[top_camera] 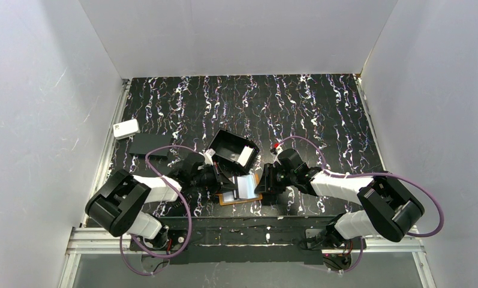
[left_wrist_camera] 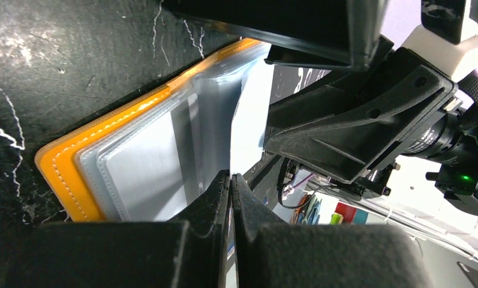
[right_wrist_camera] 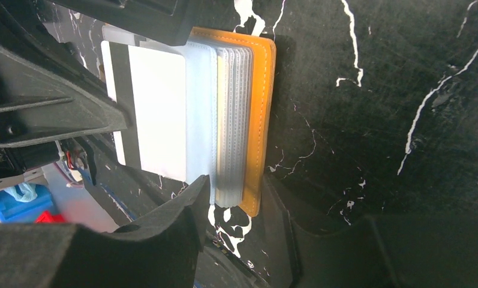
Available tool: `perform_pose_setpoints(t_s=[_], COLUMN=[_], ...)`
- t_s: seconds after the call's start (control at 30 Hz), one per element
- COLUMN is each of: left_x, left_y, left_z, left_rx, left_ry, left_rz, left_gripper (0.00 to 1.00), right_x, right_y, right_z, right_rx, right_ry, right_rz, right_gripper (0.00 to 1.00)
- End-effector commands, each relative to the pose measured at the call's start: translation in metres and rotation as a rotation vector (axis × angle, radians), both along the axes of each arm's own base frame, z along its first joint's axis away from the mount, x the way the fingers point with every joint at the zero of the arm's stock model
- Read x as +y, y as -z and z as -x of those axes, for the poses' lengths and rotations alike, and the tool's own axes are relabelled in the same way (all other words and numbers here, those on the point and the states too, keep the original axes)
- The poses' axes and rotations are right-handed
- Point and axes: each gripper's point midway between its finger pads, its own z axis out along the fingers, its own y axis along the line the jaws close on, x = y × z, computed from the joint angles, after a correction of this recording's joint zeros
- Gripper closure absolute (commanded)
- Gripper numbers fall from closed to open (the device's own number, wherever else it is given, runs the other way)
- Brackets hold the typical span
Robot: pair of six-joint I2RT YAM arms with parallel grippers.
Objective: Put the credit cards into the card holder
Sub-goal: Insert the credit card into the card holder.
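So the holder [right_wrist_camera: 261, 120] lies open on the surface [top_camera: 320, 108], and one white card [right_wrist_camera: 158, 114] with a dark stripe is partway into its clear pockets, the outer half still sticking out. The right gripper [right_wrist_camera: 236, 204] has its jaws about half wide, one on each side of the holder's pocket stack and orange cover, and looks like it's clamping that end. The left gripper [left_wrist_camera: 231, 180] is at the card's edge with its jaws fully closed. I can't tell if they're nipping the card or a sleeve. Just behind the holder, the tray [top_camera: 224, 139] has a white piece [top_camera: 245, 157] in it, probably more cards. I'd say partly done: this card isn't seated and the rest still need to go in.
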Motion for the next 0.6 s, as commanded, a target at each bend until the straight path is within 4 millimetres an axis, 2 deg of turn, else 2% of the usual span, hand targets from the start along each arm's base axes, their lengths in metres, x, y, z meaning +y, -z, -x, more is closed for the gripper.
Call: perform_pose_setpoints(t_s=[0.0,0.57], left_x=[0.0001,-0.0046], left_y=[0.0032,0.0126], left_z=[-0.0018,0.0000], left_rx=[0.024,0.057], left_ry=[-0.032,-0.023], left_rz=[0.027,0.055], left_gripper=[1.00,1.00], right_x=[-0.0047,-0.0027], right_y=[0.0101,0.0126], right_z=[0.0040,0.0049], right_rx=[0.020,0.025], right_ry=[-0.001,-0.003], right_rz=[0.051,0.048], right_gripper=[0.54,0.54])
